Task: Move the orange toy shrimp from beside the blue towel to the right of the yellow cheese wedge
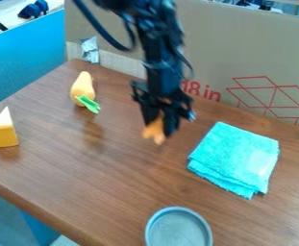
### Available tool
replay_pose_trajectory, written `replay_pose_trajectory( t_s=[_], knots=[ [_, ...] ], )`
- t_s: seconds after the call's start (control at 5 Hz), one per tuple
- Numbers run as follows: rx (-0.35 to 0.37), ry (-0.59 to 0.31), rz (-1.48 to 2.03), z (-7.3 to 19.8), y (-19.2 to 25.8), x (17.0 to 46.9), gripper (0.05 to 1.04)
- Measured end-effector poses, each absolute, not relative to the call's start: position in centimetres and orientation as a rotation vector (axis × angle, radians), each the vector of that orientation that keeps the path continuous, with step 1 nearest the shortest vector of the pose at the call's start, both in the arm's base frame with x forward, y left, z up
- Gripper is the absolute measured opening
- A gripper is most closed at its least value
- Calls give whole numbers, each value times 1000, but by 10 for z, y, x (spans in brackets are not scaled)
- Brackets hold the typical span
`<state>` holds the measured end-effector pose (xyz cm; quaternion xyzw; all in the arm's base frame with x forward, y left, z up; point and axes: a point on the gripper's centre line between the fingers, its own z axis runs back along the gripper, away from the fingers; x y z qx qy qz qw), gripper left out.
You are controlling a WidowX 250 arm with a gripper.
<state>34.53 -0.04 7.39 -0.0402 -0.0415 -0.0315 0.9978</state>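
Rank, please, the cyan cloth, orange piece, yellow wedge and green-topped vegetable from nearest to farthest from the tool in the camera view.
1. Orange piece, held in the tool.
2. Cyan cloth, to its right.
3. Green-topped vegetable, on the left.
4. Yellow wedge, near the left edge.

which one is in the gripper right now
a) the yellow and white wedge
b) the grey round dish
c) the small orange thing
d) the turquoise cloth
C: the small orange thing is held at the tips of the gripper, while the wedge, the cloth and the dish lie apart from it on the table.
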Motion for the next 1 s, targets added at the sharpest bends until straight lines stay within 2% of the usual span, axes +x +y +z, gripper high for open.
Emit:
replay_pose_trajectory(
  t_s=[0.2,0.4,0.6,1.0],
  knots=[
    [4,-75,9,82,37,301,503],
    [57,-14,82,66,68,270,503],
    [89,69,123,32,91,257,503],
    [68,89,225,23,128,256,503]
  ],
)
